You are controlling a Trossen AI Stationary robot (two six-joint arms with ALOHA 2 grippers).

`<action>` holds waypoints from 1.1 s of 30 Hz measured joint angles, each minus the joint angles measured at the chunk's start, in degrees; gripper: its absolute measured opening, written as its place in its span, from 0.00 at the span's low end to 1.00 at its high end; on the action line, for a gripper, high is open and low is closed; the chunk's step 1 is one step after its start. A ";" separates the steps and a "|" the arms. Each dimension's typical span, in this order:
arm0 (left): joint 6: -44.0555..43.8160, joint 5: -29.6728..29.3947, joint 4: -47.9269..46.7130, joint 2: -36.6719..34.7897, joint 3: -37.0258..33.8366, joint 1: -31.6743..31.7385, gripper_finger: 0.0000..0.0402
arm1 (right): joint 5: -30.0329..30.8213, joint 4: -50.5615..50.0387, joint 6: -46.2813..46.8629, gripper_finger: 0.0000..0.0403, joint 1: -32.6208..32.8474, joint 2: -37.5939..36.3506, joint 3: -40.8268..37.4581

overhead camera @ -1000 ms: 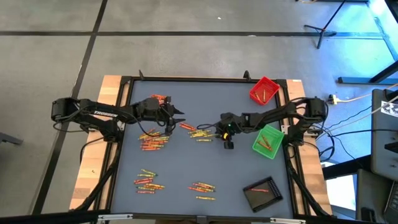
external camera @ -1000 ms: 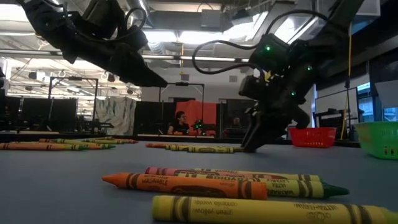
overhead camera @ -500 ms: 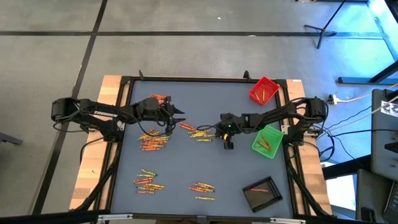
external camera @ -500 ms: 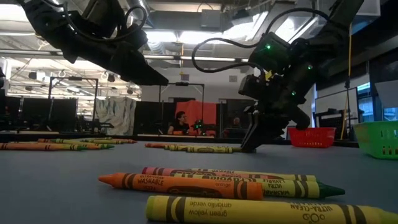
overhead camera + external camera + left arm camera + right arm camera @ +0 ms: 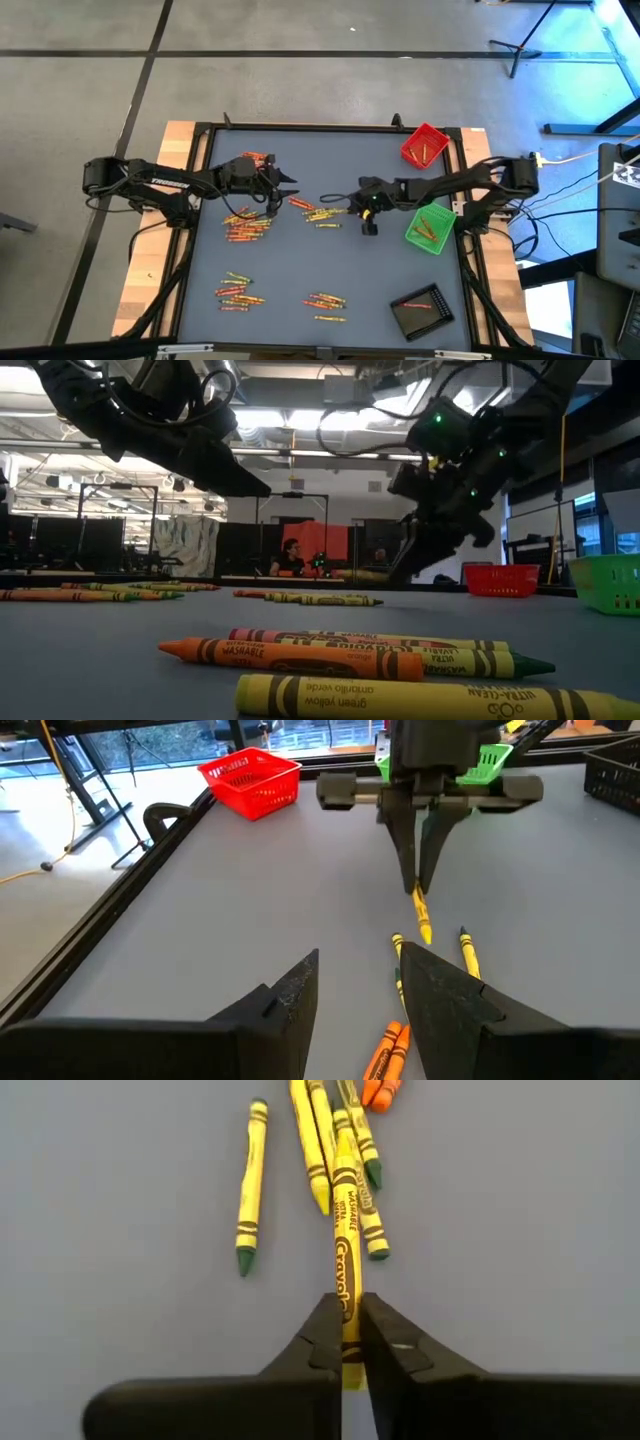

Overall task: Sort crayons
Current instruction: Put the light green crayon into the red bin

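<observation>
Crayons: I see 1 yellow crayon (image 5: 345, 1270) pinched by my right gripper (image 5: 347, 1342), frame centre; left gripper (image 5: 360, 1005) spread, centre-left.

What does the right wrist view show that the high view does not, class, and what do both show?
Only the right wrist view shows the right claw shut on a yellow crayon, with the print on its wrapper and the green tips of neighbouring crayons. Only the high view shows the whole table, the left claw near the upper-left crayon piles, and the red tray, green tray and black tray. Both show the right claw at the crayon cluster near the table's middle.
</observation>
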 joint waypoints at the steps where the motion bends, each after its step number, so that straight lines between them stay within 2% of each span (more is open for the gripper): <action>1: 0.00 0.00 0.05 0.00 -0.01 0.00 0.32 | 0.14 -1.20 0.02 0.05 0.00 -0.86 -0.02; 8: 0.00 0.01 1.04 0.00 -0.02 0.00 0.32 | 0.96 -10.47 2.05 0.03 -2.52 -9.83 0.00; 17: 0.02 -1.18 1.31 0.00 -0.04 0.00 0.32 | 12.19 -19.31 4.89 0.06 -13.32 -20.39 0.09; 25: 0.02 -1.19 1.20 0.00 -0.04 -0.02 0.32 | 12.97 -24.32 6.34 0.06 -27.13 -21.78 0.09; 29: 0.02 -1.21 1.18 0.00 -0.04 -0.02 0.32 | 12.41 -24.66 7.56 0.06 -31.78 -21.78 0.09; 33: 0.02 -1.23 1.18 0.00 -0.04 -0.02 0.32 | 16.07 -27.34 10.37 0.06 -35.67 -21.78 0.09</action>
